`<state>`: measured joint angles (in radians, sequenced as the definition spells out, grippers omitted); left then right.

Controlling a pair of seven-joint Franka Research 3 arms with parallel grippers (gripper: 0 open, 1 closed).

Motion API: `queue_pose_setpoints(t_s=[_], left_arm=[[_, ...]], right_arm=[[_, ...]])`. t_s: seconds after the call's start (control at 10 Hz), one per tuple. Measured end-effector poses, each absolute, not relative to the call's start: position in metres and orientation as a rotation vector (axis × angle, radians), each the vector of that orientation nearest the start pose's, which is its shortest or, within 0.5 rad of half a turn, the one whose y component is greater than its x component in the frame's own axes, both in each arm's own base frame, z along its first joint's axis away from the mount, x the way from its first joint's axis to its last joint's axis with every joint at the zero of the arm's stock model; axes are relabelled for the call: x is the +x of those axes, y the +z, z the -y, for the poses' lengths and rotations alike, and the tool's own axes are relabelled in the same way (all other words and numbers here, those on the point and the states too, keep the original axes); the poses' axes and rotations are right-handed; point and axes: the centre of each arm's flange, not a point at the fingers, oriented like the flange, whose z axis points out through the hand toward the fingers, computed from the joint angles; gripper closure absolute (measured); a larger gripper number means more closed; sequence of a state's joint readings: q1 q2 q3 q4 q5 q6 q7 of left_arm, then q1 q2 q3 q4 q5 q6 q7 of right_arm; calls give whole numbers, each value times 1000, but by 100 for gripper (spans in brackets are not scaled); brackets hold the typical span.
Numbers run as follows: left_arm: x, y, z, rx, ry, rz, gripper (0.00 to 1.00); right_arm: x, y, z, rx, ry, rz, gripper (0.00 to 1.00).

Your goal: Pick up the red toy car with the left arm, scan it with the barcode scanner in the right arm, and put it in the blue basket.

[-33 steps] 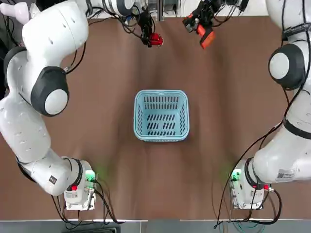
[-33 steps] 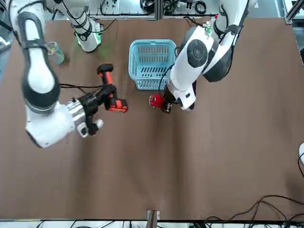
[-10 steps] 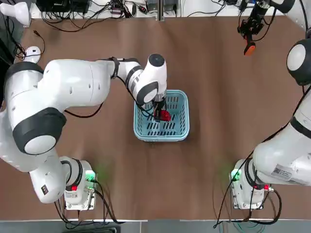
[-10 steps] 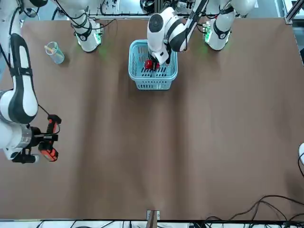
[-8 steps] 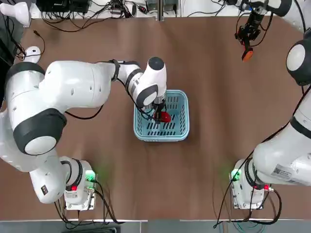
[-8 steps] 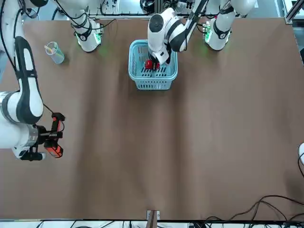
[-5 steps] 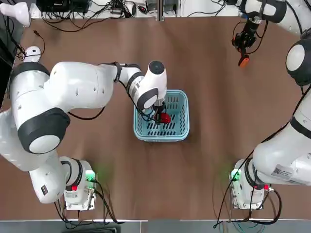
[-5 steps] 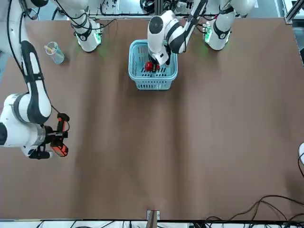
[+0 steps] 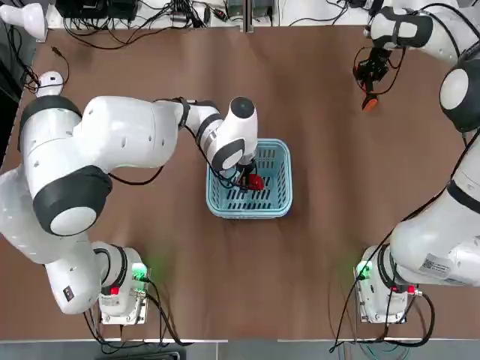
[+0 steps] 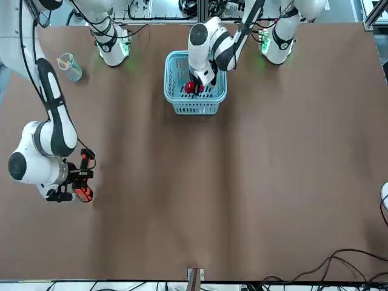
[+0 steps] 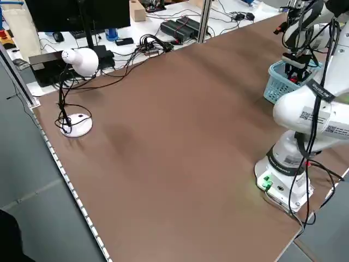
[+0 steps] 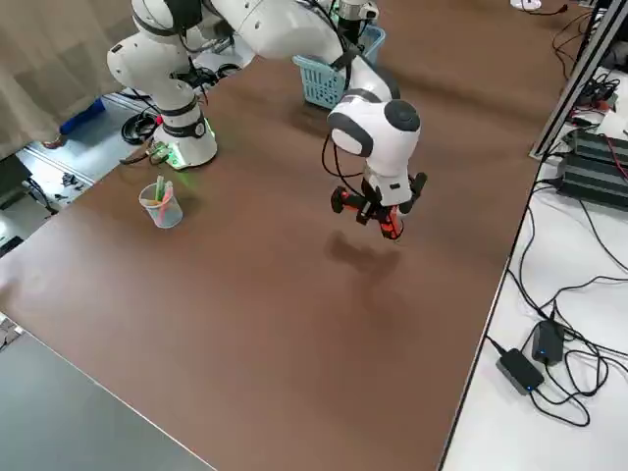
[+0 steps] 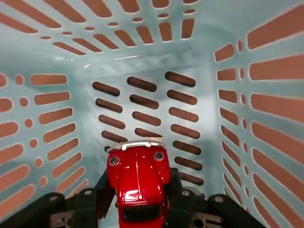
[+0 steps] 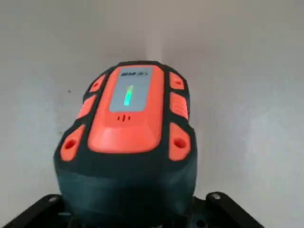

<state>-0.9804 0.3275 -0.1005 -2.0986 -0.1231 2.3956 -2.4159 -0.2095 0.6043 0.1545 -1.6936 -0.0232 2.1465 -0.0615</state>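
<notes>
Overall, by descending size: one tabletop (image 9: 322,262), brown, carrying both arms.

Left arm (image 9: 124,131), white with dark grey joints, reaching from its base toward the middle of the tabletop and bending down over the basket.

Right arm (image 10: 51,109), white with dark grey joints and black cables, extended to the far part of the tabletop, on the robot's right.

One blue basket (image 9: 274,202), light blue plastic, squarish, with slotted sides and floor; it stands on the tabletop between the two arm bases.

One clear cup (image 12: 162,204) with thin coloured items inside, standing on the tabletop near the right arm's base.

One barcode scanner (image 14: 126,114), black and orange, with a grey panel bearing a lit green streak; it is held in the right pincer (image 12: 378,201), whose two sides close upon it, well apart from the basket.

Left pincer (image 13: 137,199), dark, narrow, pointing down within the opening of the basket, one finger on each side of the car and gripping it.

One red toy car (image 13: 140,183), glossy, rounded, with silver bumper and two round headlights; it is held in the left pincer above the slotted basket floor. Whether it touches that floor cannot be told.
</notes>
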Motion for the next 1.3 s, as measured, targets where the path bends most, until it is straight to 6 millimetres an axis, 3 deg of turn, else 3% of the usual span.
queue_pose_setpoints(t_s=[0.4, 0.7, 1.0, 1.1, 1.3], left_arm=[[271, 244, 511, -2322, 158, 2015, 50], [272, 243, 511, -2329, 151, 2011, 48], [274, 246, 513, -2345, 143, 2009, 5], [274, 247, 514, -2346, 144, 2010, 0], [275, 251, 516, -2352, 146, 2014, 0]], right_arm=[[662, 206, 54, -3080, 166, 16, 70], [663, 191, 56, -3093, 152, 31, 73], [661, 183, 57, -3103, 171, 50, 81], [661, 181, 57, -3104, 173, 51, 78], [664, 185, 58, -3107, 158, 51, 49]])
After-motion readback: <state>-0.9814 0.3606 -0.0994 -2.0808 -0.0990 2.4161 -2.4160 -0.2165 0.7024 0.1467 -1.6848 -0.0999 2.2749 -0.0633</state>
